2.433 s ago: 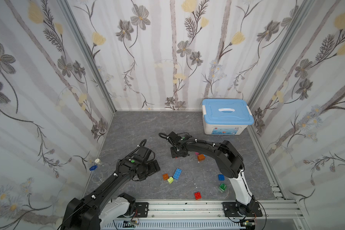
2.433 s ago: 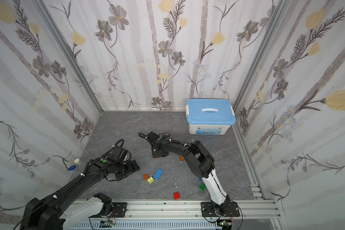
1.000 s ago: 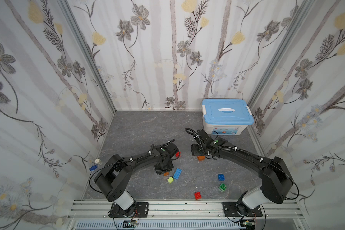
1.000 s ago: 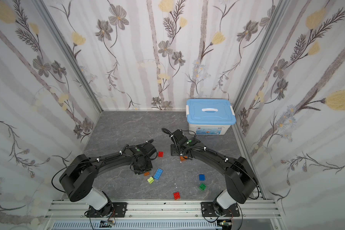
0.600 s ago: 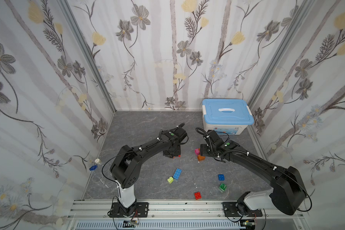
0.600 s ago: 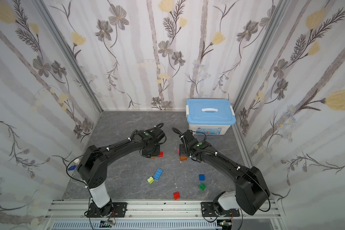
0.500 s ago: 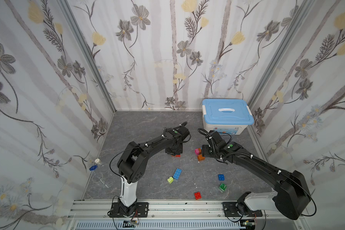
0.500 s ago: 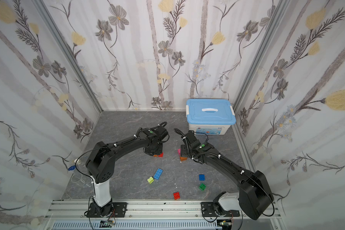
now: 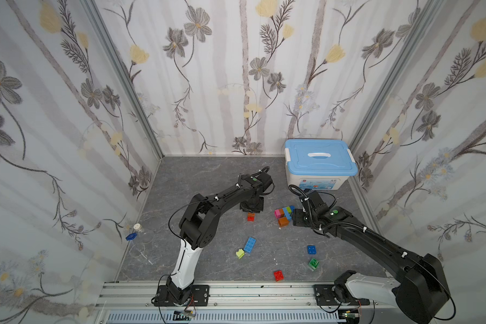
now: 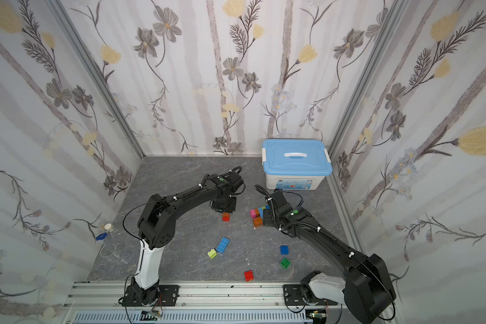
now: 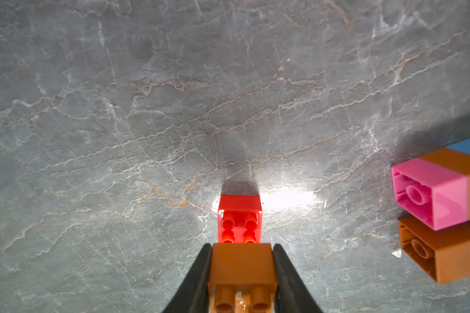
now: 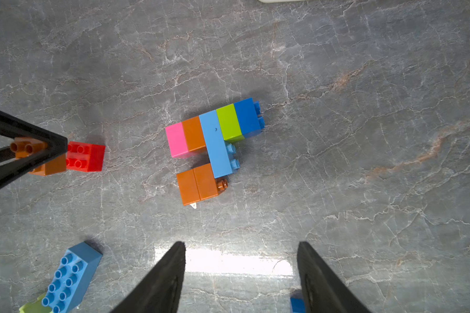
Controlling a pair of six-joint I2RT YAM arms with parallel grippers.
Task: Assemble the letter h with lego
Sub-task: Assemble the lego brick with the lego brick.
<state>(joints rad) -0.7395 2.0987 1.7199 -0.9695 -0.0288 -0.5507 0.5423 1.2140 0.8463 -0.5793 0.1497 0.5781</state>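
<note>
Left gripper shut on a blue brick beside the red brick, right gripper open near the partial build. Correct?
No: the left wrist view shows the left gripper shut on an orange brick, not blue. It is beside the red brick, and the right gripper is open near the partial build.

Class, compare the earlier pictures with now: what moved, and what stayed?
The left hand took the orange brick from beside the lime brick and carried it rearward to the red brick. The right hand withdrew from mid-table to beside the joined bricks. Those, the lime brick and the box stayed.
</note>
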